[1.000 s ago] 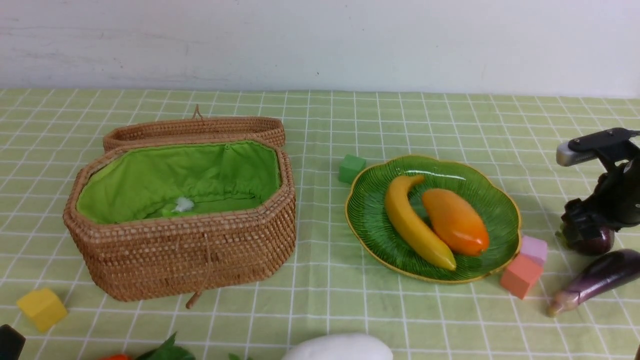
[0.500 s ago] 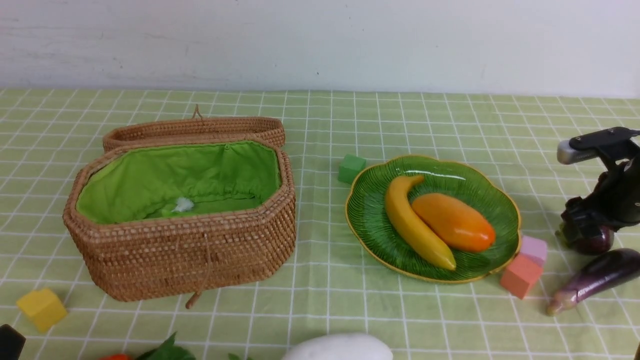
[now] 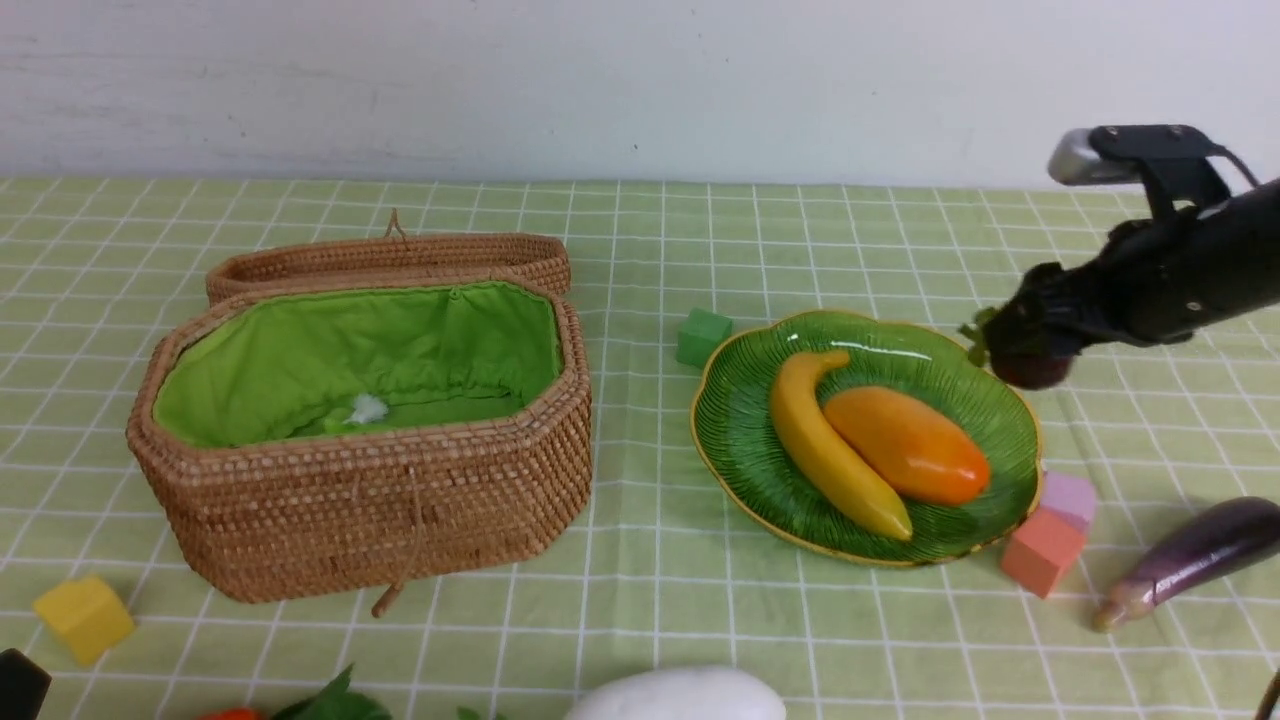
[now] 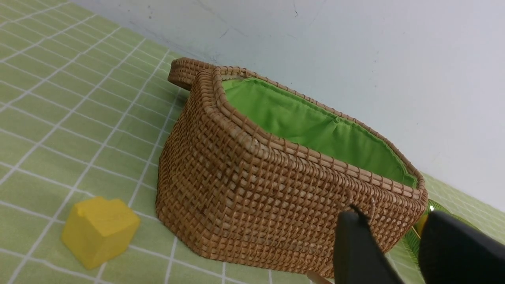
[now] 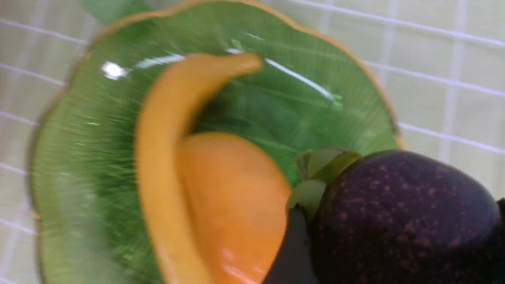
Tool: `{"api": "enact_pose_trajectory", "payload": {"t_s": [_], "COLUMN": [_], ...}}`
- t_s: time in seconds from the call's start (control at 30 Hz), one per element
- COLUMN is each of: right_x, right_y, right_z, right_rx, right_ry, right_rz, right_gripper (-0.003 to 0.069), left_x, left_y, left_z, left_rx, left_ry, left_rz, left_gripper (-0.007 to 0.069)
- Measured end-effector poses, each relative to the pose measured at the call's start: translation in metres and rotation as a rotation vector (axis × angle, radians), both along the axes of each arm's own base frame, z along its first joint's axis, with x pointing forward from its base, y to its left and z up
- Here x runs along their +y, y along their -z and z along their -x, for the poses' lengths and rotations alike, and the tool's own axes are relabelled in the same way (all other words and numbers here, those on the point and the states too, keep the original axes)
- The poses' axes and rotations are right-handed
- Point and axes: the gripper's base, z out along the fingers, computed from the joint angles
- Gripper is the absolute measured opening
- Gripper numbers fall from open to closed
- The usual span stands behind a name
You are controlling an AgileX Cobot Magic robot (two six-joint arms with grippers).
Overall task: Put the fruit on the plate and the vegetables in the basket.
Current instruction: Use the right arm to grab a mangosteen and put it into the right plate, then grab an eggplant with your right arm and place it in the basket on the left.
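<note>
- Left gripper hangs in the air at the near left corner of the table. Its two black fingers stand apart with nothing between them, facing the near wall of the basket.
- Yellow cube lies on the checked tablecloth, just off the basket's near left corner.
- Basket stands open on the left half, showing its green lining, with its lid lying behind it.
- Carrot barely shows at the near edge, and its green leaves are beside it.
- White oval vegetable lies at the near edge around the middle, partly cut off.
- Green cube rests just beyond the plate's far left rim.
- Plate sits right of centre. It holds the banana with the orange-yellow fruit touching it on its right.
- Right gripper hangs in the air over the plate's far right rim, clamped on the round dark purple fruit.
- Salmon cube and lilac cube touch each other at the plate's near right edge.
- Eggplant lies on the cloth at the far right, apart from the cubes.
</note>
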Motion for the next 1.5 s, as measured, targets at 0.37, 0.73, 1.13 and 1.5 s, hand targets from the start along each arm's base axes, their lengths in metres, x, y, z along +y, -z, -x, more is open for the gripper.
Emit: {"api": "enact_pose_trajectory", "payload": {"t_s": [0.37, 0.73, 1.13, 1.5], "right_x": [0.032, 0.033, -0.039, -0.064], "right_y": [0.045, 0.009, -0.055, 0.017], "right_z": [-0.029, -0.013, 0.076, 0.073], "right_rx": [-0.052, -0.086, 0.341, 0.492], "right_ry": [0.093, 0.023, 0.593, 1.280], "right_rz": [-0.062, -0.044, -0.232, -0.348], "right_gripper": [0.0569, 0.0662, 0.0590, 0.0588], "left_x": [0.000, 0.000, 0.000, 0.000], "left_y": [0.000, 0.000, 0.000, 0.000], "left_z": [0.000, 0.000, 0.000, 0.000], "left_rx": [0.001, 0.002, 0.002, 0.002], "left_ry": [0.000, 0.000, 0.001, 0.001], "left_rz": [0.000, 0.000, 0.001, 0.001], "left_gripper": [0.0239, 0.0239, 0.0239, 0.0239]}}
